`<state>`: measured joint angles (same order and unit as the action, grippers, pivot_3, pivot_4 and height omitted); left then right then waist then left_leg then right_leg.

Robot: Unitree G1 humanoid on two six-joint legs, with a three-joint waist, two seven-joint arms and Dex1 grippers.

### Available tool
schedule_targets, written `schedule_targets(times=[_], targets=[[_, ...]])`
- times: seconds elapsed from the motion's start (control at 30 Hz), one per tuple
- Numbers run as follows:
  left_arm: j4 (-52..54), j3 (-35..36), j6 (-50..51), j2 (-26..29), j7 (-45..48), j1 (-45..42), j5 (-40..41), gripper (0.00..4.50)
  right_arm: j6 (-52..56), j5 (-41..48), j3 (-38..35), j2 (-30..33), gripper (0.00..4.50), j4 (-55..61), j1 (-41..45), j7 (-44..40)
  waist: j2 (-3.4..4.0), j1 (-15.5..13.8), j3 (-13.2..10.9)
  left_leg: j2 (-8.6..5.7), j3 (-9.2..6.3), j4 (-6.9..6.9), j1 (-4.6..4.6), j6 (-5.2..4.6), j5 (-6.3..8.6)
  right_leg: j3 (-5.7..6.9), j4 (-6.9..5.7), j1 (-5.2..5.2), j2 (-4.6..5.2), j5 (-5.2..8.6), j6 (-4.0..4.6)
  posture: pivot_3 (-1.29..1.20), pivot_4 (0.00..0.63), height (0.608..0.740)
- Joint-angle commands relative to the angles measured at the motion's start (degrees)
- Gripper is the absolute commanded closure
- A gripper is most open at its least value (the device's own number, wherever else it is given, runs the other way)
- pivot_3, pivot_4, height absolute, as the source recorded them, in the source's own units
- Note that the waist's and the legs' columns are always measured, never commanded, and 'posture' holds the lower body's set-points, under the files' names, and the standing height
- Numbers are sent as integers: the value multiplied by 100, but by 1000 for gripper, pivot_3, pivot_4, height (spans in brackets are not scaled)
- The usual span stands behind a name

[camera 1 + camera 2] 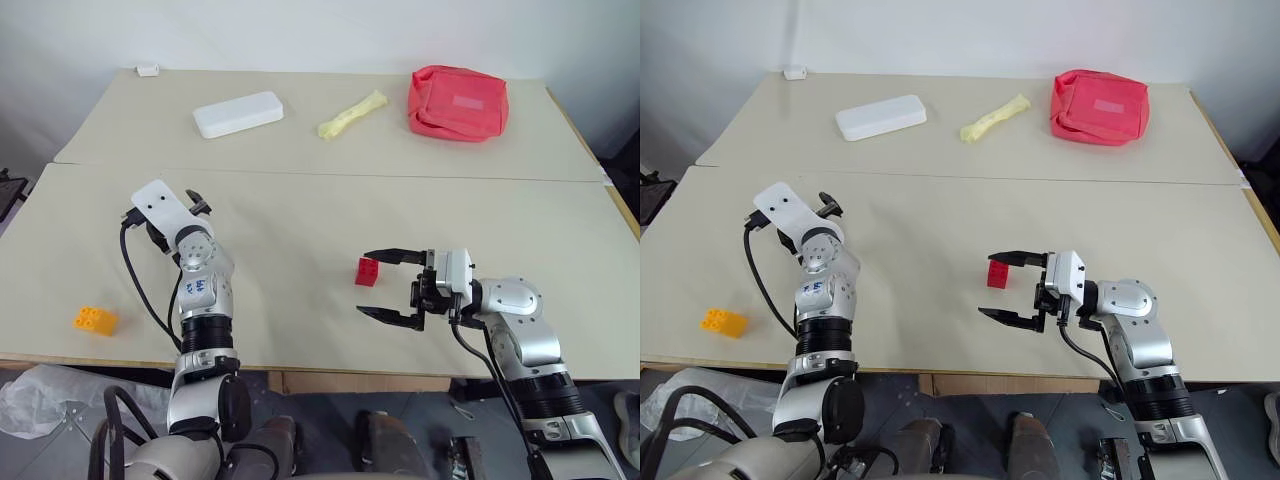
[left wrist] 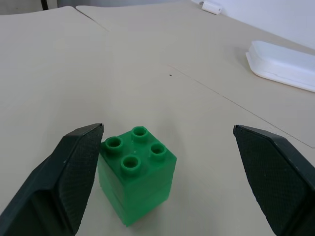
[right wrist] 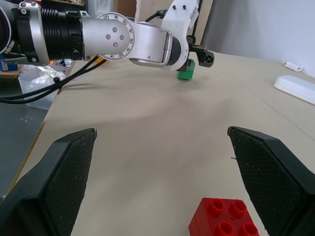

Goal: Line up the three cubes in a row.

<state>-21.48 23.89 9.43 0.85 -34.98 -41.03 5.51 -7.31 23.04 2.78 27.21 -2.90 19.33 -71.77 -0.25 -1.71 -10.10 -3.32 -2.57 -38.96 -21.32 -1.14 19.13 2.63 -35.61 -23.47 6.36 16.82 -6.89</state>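
The orange-yellow cube (image 1: 95, 319) is lying nearest, close to the bench's (image 1: 300, 230) front edge toward its left corner, well apart from both arms. Further along the front edge, on the right side, the right gripper (image 1: 393, 286) is hanging level just above the surface with its two black fingers (image 3: 55, 186) spread wide and nothing between them, released. The red cube (image 1: 367, 271) is sitting studs-up on the bench just beside that gripper's far fingertip, at the mouth of the spread fingers rather than gripped. A little further back on the left side, the left gripper (image 2: 167, 162) is also standing released, its fingers far apart. In the left wrist view the green cube (image 2: 138, 172) is resting studs-up on the bench between those fingers, very close to one pad, though contact cannot be told, and clear of the other. Toward the far edge, a white case (image 1: 238, 113) is lying left of centre, a pale yellow wrapper (image 1: 351, 113) near the middle, and a pinkish-red pouch (image 1: 457, 102) toward the right
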Motion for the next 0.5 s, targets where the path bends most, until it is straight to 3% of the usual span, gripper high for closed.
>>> schedule_targets(times=[0.03,0.23,0.47,0.5], targets=[[-96,-17,-61,-53,-32,-76,82,422,-26,43,-46,66,0,43,2,3,0,-3,0,-1,0,0,0,0,0,0,0,0,0,0,-1,0,150,740],[-77,-65,-32,-108,93,-58,172,2063,-45,16,-54,55,0,22,-14,31,0,-10,0,-1,0,-4,0,0,0,0,0,1,1,0,-1,0,150,740],[701,-425,207,45,1030,263,334,2063,-120,-19,-16,-14,0,-22,-42,69,0,5,0,-1,0,-4,0,0,0,0,-3,1,1,-1,-1,0,150,740],[896,-488,334,125,1278,374,405,1670,-130,-21,-7,-22,0,-17,-54,74,0,17,0,0,0,-3,-1,0,0,0,-3,0,1,0,-1,0,150,740]])
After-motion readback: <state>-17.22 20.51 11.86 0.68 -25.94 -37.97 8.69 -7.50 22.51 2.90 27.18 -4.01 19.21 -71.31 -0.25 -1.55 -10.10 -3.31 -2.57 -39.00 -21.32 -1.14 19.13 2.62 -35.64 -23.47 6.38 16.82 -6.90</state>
